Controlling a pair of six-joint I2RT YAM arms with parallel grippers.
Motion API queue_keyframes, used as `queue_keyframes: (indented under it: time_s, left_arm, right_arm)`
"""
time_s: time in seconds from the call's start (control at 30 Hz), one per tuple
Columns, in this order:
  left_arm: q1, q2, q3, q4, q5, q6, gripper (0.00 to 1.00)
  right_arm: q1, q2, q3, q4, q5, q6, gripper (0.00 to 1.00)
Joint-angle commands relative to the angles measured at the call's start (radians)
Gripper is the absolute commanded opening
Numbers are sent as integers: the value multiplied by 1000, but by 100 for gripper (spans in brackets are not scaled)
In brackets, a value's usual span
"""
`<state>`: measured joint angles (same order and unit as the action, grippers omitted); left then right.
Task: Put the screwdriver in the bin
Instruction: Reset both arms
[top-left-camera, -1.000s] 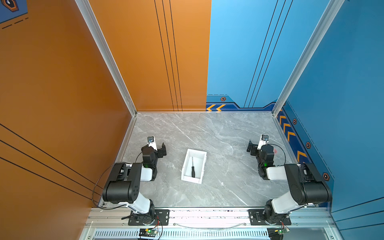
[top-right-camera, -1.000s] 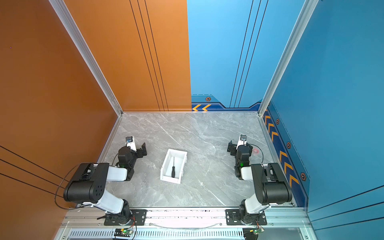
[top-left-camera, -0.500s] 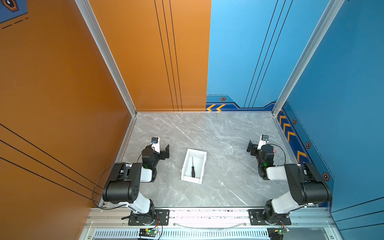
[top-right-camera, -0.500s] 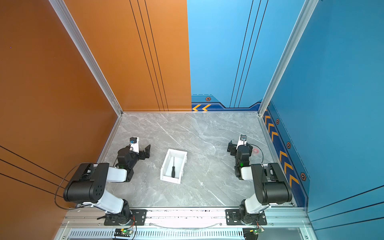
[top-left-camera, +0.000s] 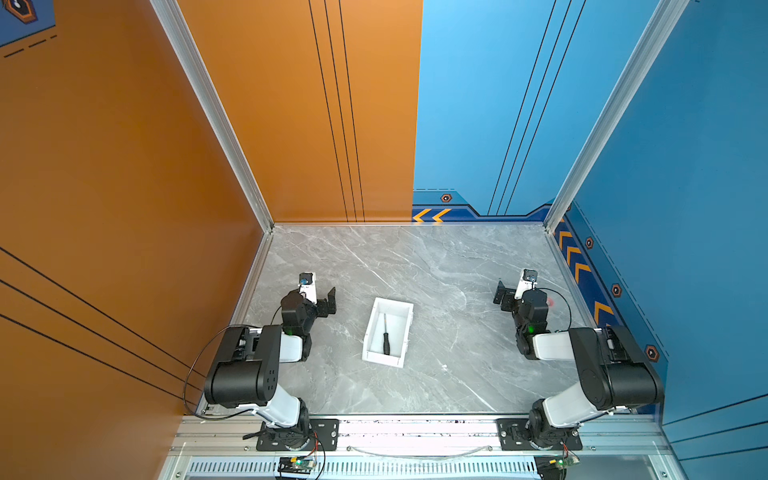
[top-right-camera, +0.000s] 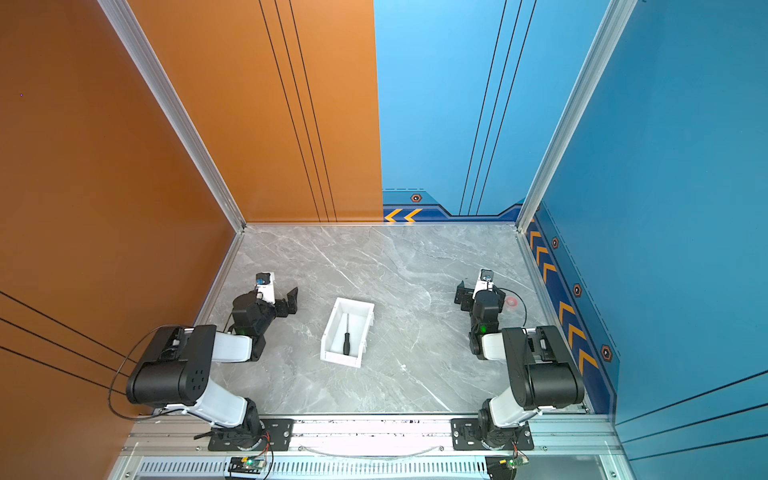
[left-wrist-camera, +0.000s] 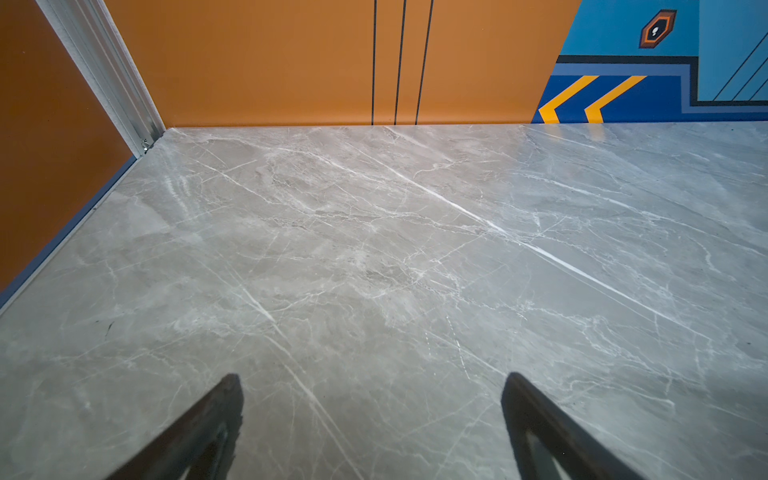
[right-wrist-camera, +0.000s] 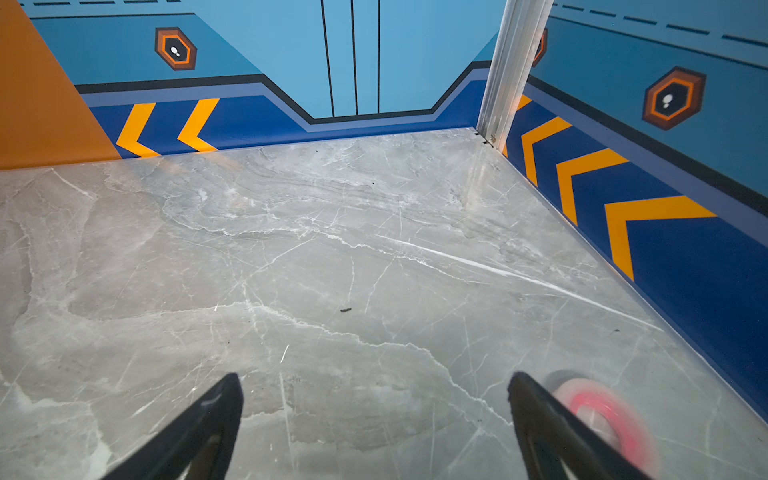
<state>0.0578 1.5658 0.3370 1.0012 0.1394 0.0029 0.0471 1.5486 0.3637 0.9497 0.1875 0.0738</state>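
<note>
Nearest the camera, the two arms are bolted to a metal rail at the front edge of the grey marbled surface (top-left-camera: 436, 386), one at each side. A little farther in, the white bin (top-left-camera: 382, 360) stands on the surface about midway between them, its long side running front to back with a slight tilt. The screwdriver (top-left-camera: 386, 341) lies flat on the bin's floor, black handle toward the front and thin shaft pointing toward the back; both top views show it fully inside the walls (top-right-camera: 346, 338). Neither hand touches it. The left hand (top-left-camera: 328, 302) is beside the bin on its left, level with the bin's far end and apart from it, with its jaws spread wide and nothing between them; the left wrist view shows only bare surface between the two dark fingers (left-wrist-camera: 224, 415). The right hand (top-left-camera: 501, 296) is well apart from the bin on the other side, farther from it than the left hand, likewise wide open and empty (right-wrist-camera: 374, 380). A blurred red ring (right-wrist-camera: 602, 415) lies on the surface just beside the right hand's outer finger. Beyond, the surface runs bare to an orange wall (top-left-camera: 291, 124) and a blue wall (top-left-camera: 478, 104).
</note>
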Motion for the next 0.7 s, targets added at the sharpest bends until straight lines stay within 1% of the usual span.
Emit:
queue_keyframes:
  time_s: [0.0,0.67]
  left_arm:
    - [-4,6,16,-10,-5,-5,98]
    - [-4,6,16,-10,-6,-6,98]
  right_arm:
    - [7,-2,1,-23,21,-16,100]
    - [-4,-2,5,-34,-2,-11,100]
